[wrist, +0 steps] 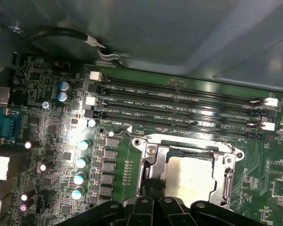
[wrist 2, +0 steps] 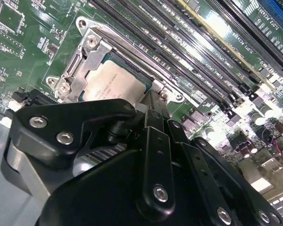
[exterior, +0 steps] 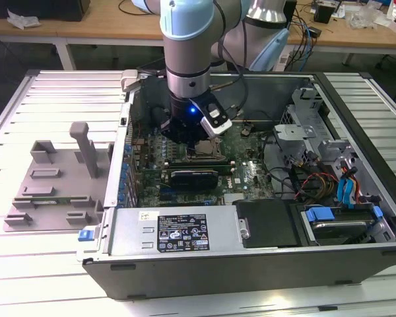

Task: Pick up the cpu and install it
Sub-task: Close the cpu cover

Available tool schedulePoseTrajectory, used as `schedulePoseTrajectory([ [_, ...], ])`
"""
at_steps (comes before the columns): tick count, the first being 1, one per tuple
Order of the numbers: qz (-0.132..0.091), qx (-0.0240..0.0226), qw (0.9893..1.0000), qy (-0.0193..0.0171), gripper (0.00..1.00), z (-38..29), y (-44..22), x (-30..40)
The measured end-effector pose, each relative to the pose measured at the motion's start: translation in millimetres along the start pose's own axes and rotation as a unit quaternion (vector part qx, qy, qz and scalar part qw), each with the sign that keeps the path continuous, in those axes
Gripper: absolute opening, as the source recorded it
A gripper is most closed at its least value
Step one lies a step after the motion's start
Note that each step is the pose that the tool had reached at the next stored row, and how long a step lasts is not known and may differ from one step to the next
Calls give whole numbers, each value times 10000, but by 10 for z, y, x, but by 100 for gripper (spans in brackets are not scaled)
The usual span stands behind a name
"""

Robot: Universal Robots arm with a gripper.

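The cpu [wrist 2: 107,81], a flat square chip with a silver-grey top, lies inside the metal socket frame [wrist 2: 87,52] on the green motherboard; it shows again as the cpu [wrist: 188,175] in the first wrist view. My gripper [exterior: 201,140] hangs low inside the open computer case, directly over the socket. In the second wrist view the black gripper [wrist 2: 148,106] reaches down at one edge of the chip and hides part of it. The gripper's linkage [wrist: 155,195] also covers the near side of the socket frame [wrist: 226,160].
Long memory slots [wrist: 179,106] run beside the socket. The case [exterior: 251,264] holds a power supply [exterior: 178,231], a drive bay with blue tabs [exterior: 343,214] and loose cables [exterior: 303,178]. A grey plastic tray with posts [exterior: 53,191] lies at the exterior view's left.
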State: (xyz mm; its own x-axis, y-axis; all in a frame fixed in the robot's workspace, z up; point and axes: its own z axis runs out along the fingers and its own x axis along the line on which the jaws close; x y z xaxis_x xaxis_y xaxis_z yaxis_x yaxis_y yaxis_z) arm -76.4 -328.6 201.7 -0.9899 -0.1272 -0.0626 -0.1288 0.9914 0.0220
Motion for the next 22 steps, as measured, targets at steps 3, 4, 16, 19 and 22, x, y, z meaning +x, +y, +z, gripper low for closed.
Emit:
schedulePoseTrajectory([
  [3,-4,-2,10000,-2,11,3,1,0],
  [4,-4,-3,10000,-3,11,0,1,0],
  [16,-4,-2,10000,-2,11,-270,7,-18],
  [19,-4,-3,10000,-3,11,-287,7,-19],
  [22,-4,-2,10000,-2,11,-278,-14,-179],
])
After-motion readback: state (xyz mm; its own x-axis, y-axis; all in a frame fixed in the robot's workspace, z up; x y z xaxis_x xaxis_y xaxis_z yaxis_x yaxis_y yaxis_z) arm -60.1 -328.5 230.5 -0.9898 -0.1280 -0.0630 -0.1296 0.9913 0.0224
